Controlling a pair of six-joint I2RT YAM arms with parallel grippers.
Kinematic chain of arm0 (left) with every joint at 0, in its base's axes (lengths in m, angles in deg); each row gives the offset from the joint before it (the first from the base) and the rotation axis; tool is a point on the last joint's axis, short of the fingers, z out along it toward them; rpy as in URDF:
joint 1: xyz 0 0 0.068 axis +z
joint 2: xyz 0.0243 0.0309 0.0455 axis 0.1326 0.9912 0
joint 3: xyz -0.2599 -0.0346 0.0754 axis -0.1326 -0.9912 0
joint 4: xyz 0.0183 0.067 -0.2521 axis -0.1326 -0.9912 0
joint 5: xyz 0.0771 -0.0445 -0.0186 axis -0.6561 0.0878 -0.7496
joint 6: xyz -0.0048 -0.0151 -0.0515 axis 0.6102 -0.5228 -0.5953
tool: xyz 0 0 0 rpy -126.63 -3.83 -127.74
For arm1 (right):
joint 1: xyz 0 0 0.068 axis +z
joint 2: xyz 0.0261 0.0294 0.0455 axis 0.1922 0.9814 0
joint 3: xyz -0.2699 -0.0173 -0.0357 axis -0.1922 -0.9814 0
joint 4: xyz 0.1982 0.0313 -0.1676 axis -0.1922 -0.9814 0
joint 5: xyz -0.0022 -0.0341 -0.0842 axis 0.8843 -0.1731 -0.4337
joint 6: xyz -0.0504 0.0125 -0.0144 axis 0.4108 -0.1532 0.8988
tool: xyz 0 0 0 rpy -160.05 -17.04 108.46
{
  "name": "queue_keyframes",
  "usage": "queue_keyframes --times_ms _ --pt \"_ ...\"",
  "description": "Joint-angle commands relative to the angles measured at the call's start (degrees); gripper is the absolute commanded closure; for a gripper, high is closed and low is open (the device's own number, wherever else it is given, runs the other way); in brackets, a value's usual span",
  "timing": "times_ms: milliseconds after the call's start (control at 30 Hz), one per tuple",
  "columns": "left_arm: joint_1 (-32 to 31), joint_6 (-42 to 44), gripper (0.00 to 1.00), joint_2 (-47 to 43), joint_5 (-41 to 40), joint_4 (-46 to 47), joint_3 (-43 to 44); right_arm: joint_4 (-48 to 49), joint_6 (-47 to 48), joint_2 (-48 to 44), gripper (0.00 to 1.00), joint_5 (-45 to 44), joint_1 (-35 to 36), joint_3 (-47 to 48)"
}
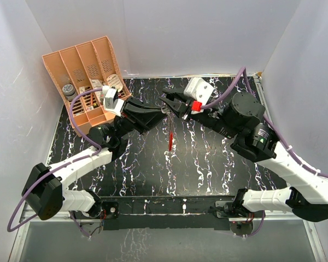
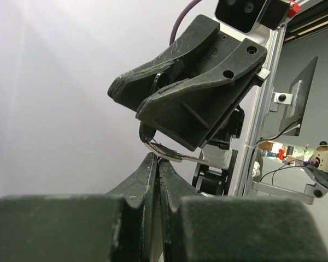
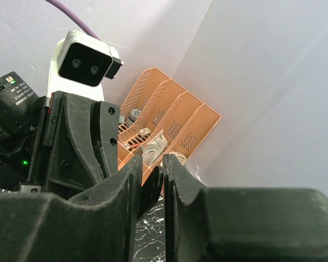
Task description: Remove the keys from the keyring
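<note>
The keyring's red oval tag (image 1: 170, 141) hangs edge-on above the black marbled mat, below the point where both grippers meet. My left gripper (image 1: 159, 112) comes in from the left and is shut on the keyring's thin metal part; in the left wrist view its fingertips (image 2: 153, 169) press together. Just above them a small silver key (image 2: 172, 154) sticks out under my right gripper (image 2: 147, 95). In the right wrist view the right gripper (image 3: 156, 164) has its jaws slightly apart, with the key's dark head (image 3: 153, 188) leaning in the gap. The ring itself shows as a thin silver loop where the grippers meet.
A peach organiser (image 1: 82, 71) with small items in its compartments stands at the back left, close behind the left arm; it also shows past the right fingers (image 3: 177, 117). White walls close in the mat (image 1: 208, 164) on three sides.
</note>
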Motion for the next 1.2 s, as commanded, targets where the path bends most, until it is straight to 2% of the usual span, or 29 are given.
queue_keyframes --times_ms 0,333,733,1000,1167 --pt "-0.49 -1.25 1.00 -1.41 -1.45 8.82 -0.18 5.84 0.99 -2.30 0.77 -1.61 -0.32 0.01" --pt "-1.73 -4.48 1.00 1.53 -2.44 13.47 -0.55 7.54 4.26 -0.84 0.74 -1.19 -0.32 2.77" --pt "-4.88 -3.25 1.00 1.46 -2.18 13.47 -0.51 9.47 5.63 1.95 0.73 -2.01 -0.30 2.79" --pt "-5.06 -1.96 1.00 0.79 -3.20 13.55 -1.33 11.75 5.73 -6.84 0.74 -6.93 -0.30 -1.84" --pt "-5.06 -0.32 1.00 -0.06 -3.51 13.29 -1.05 10.11 2.71 -12.00 0.79 -10.34 -0.30 -4.92"
